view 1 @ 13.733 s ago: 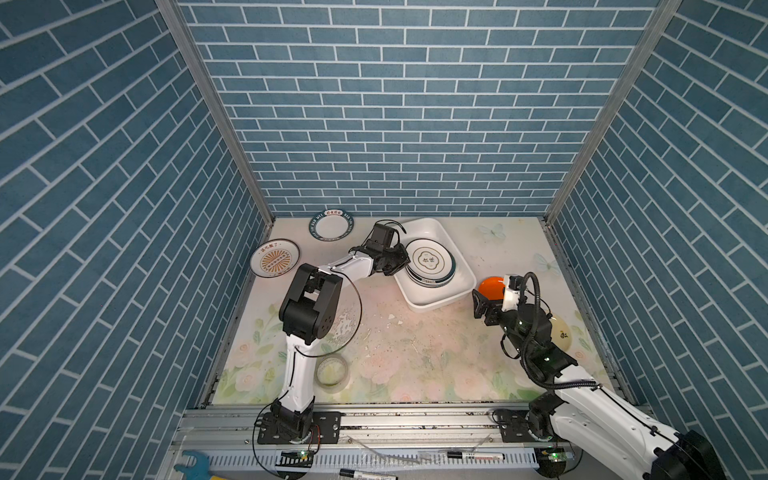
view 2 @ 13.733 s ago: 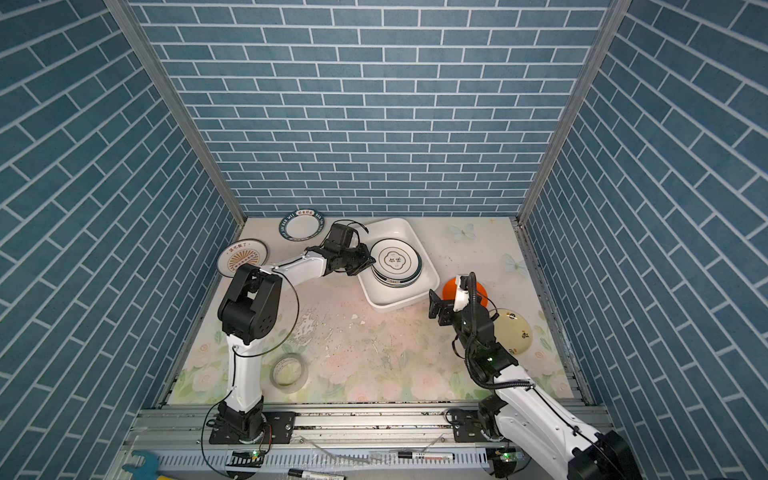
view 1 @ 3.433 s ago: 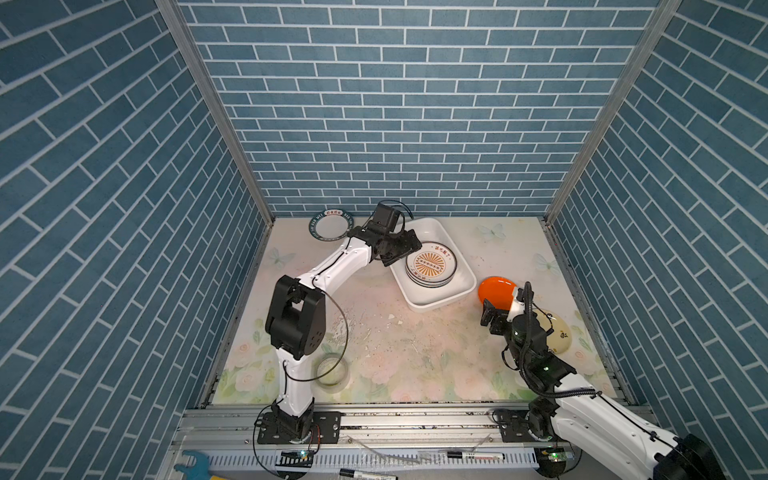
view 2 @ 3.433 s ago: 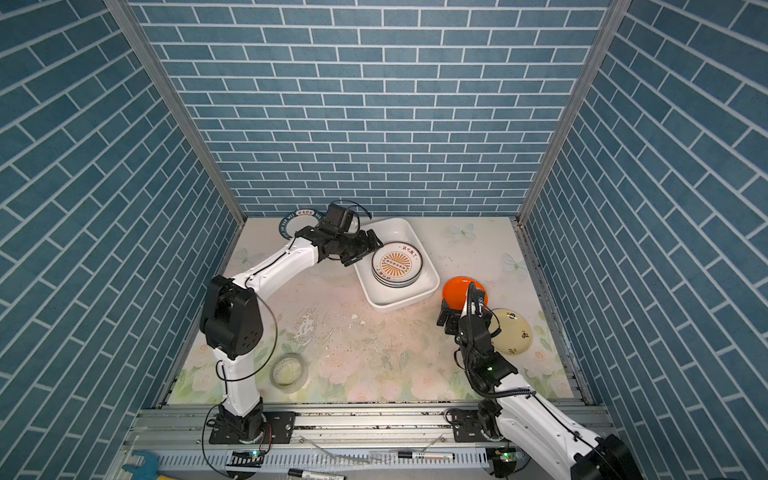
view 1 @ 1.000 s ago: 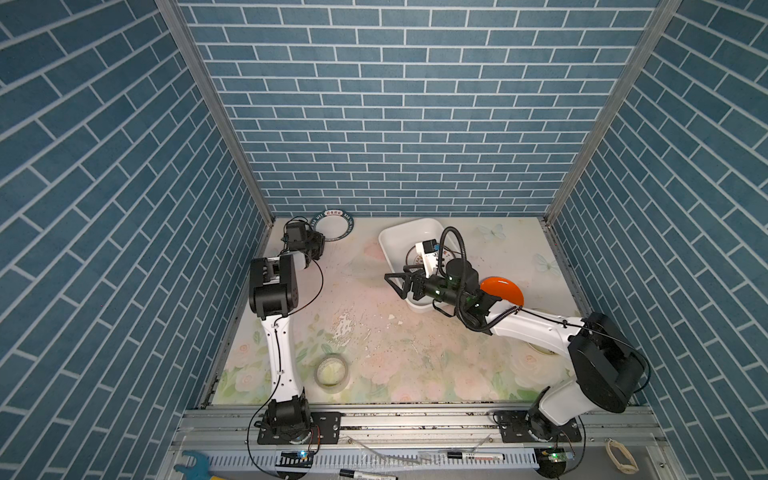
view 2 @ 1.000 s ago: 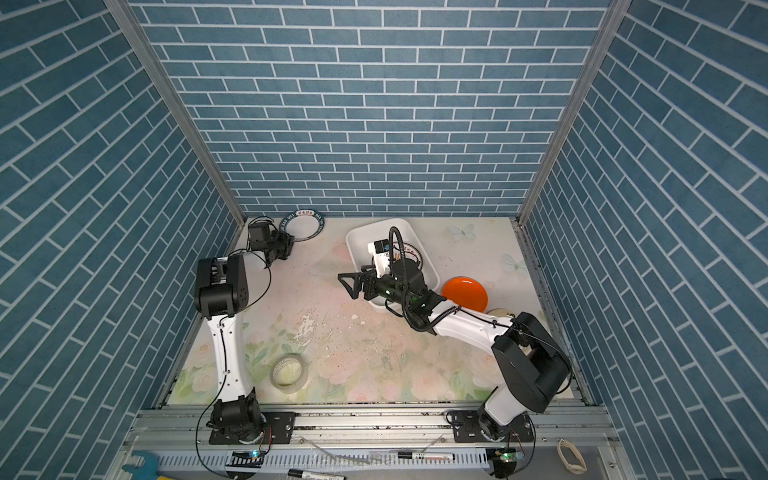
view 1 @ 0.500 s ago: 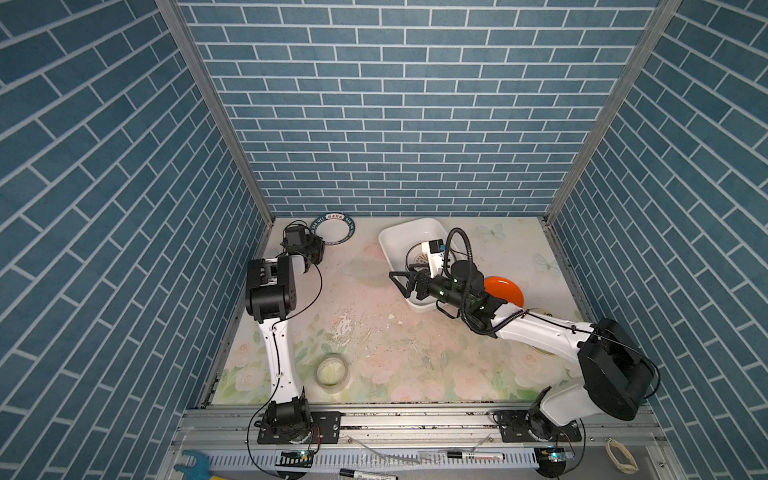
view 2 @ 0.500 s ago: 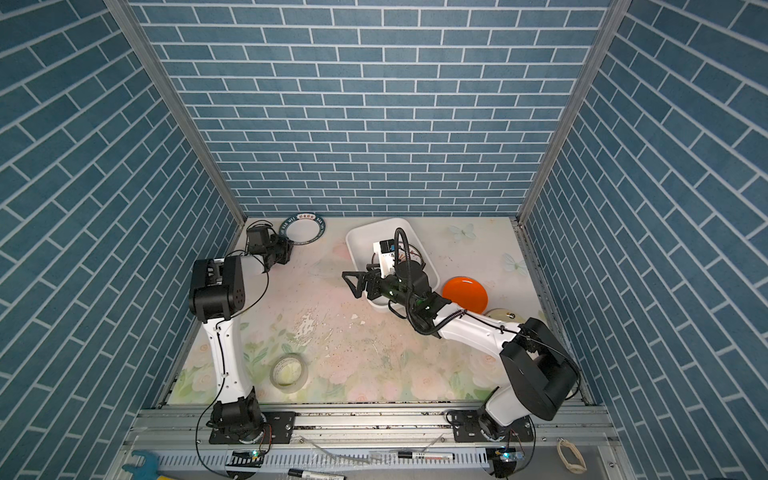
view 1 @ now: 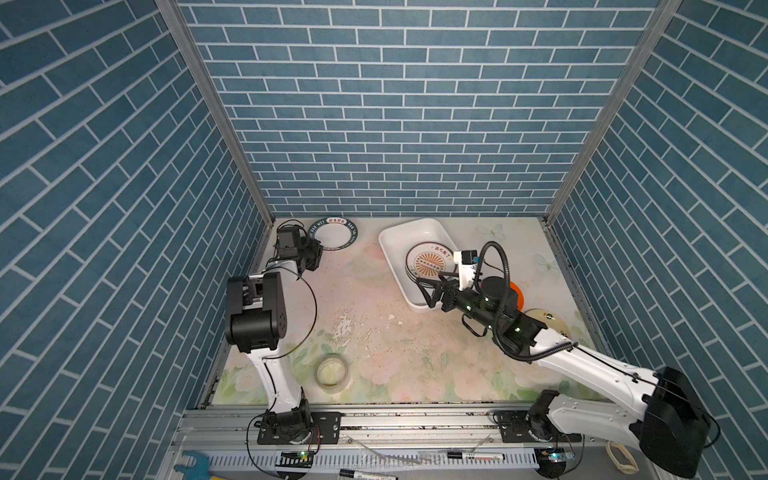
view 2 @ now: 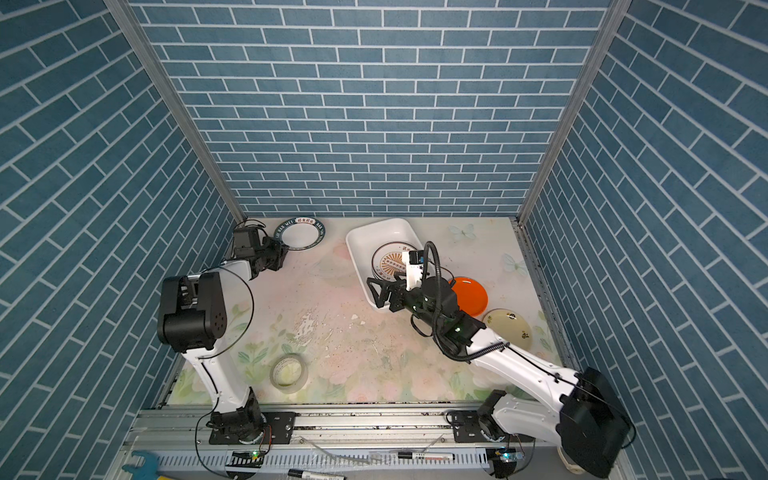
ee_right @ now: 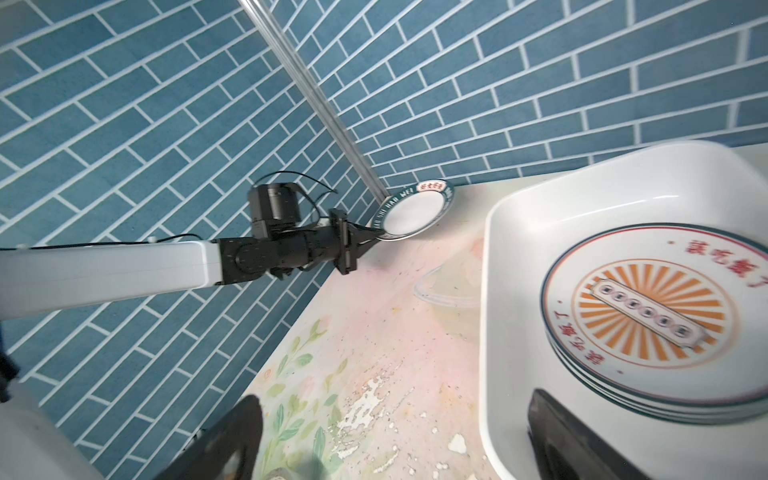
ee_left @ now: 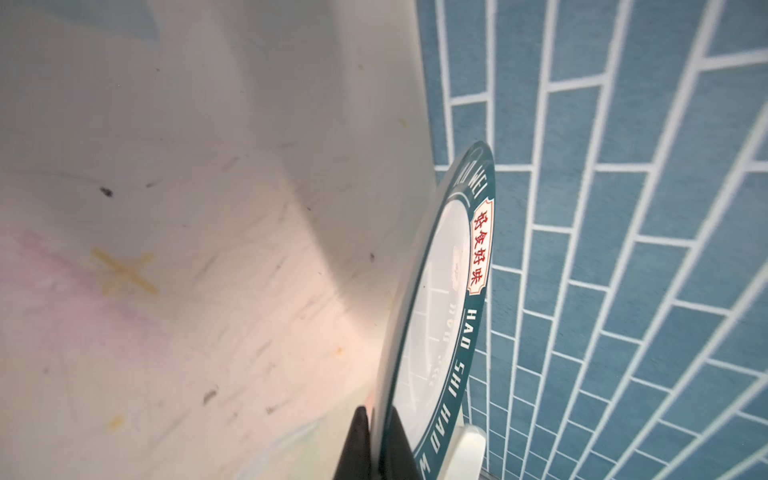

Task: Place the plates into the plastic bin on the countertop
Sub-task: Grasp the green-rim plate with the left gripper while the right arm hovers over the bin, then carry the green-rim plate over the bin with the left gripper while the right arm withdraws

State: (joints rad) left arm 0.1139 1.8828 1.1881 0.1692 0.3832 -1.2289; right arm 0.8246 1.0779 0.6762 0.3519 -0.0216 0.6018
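**Left arm clamped on a rim, right arm wide at the bin**

You cannot count the stack in the plastic bin (ee_right: 540, 183). The right wrist view shows only the edges of several plates under the sunburst plate (ee_right: 648, 307), and the right arm covers part of it in both top views.

In a top view that arm also hides most of the orange plate (view 1: 516, 291) and the near side of the pale yellow plate (view 1: 544, 316). Both lie on the countertop (view 1: 365, 299), just right of the bin.

Your left gripper (ee_right: 368, 237) is closed on the near rim of the green-rimmed plate (ee_right: 413, 212) in the back left corner. The plate is white with a dark-green lettered rim and a red-lettered label. It sits tilted, and you cannot tell whether its far edge touches the countertop.

Your right gripper (view 1: 430, 291) has its jaws wide apart and hovers well above the bin's near side. It does not touch the wall.
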